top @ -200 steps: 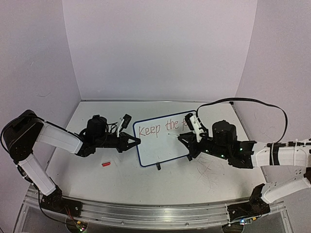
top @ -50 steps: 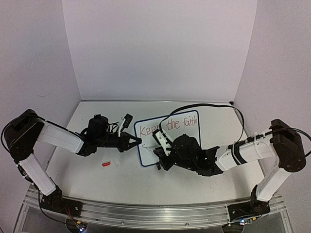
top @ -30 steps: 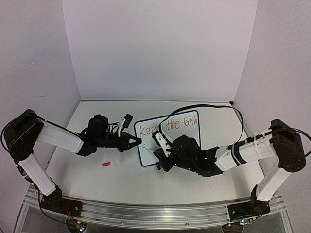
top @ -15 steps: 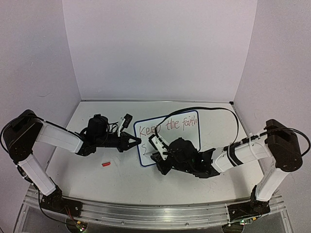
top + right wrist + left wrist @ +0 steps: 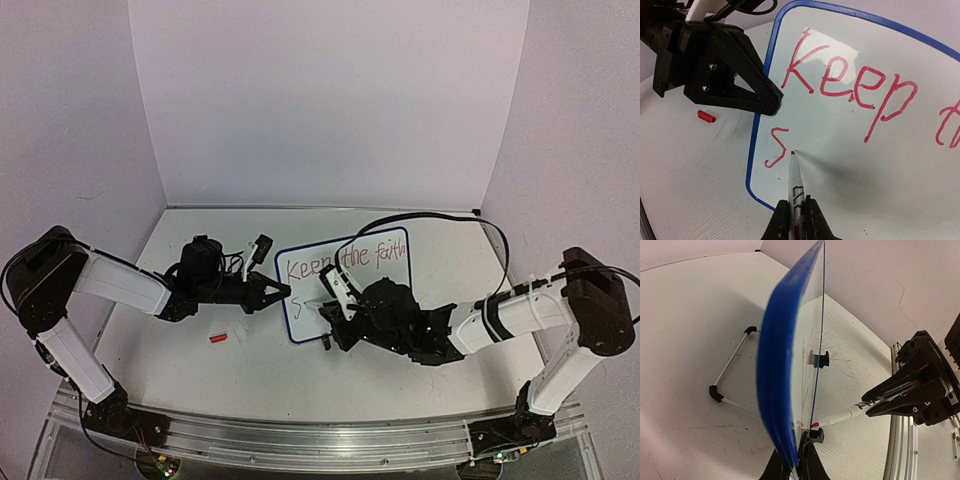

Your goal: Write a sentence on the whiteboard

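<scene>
I'm into the second line of the sentence (image 5: 350, 260). "Keep the faith" runs along the top of the whiteboard (image 5: 855, 150), and a lone red "S" sits at the board's lower left. The whiteboard stands propped on the counter (image 5: 250, 385) between my two arms.

The right gripper (image 5: 794, 212) has its jaws clenched on the marker (image 5: 795, 187), tip touching the board just right of the "S". The left gripper (image 5: 795, 462) has its jaws clamped on the board's blue rim at the left edge. A small red cap (image 5: 218, 339) lies on the counter, left of the board's lower corner.

As I judge it, the next move is the letter after the "S": a short stroke with light, even pressure, while the left arm holds the board steady.

Several seconds ago the right arm had the marker tip near the board's middle, below "the". It has since swung to the lower left and added the "S". The left grip hasn't shifted.
</scene>
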